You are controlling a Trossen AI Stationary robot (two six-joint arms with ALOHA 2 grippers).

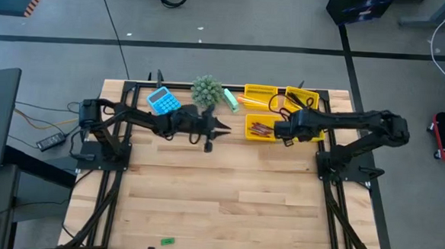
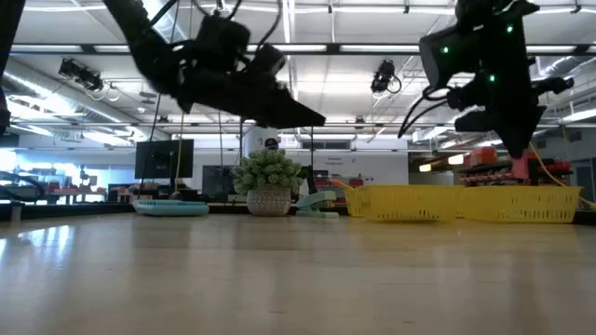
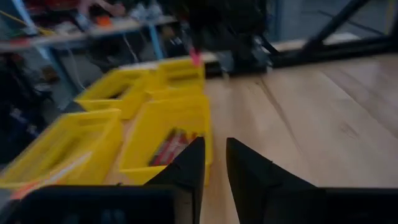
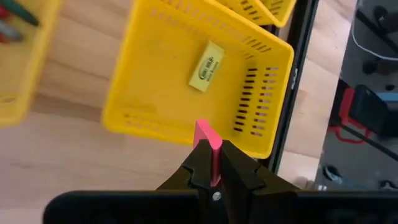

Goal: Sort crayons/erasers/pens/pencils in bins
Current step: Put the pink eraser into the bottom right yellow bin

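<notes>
The right gripper (image 4: 211, 163) pinches a pink eraser (image 4: 208, 142) above the bin (image 4: 155, 118) holding a yellow eraser (image 4: 206, 67); better to centre it over the bin before releasing. The left gripper (image 3: 214, 163) hovers narrowly parted, empty, near the crayon bin (image 3: 163, 124).

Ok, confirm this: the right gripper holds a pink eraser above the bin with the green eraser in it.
Wrong on one point: the eraser lying in that bin is yellow, not green, as the right wrist view shows. The right gripper does hold the pink eraser above it.
</notes>
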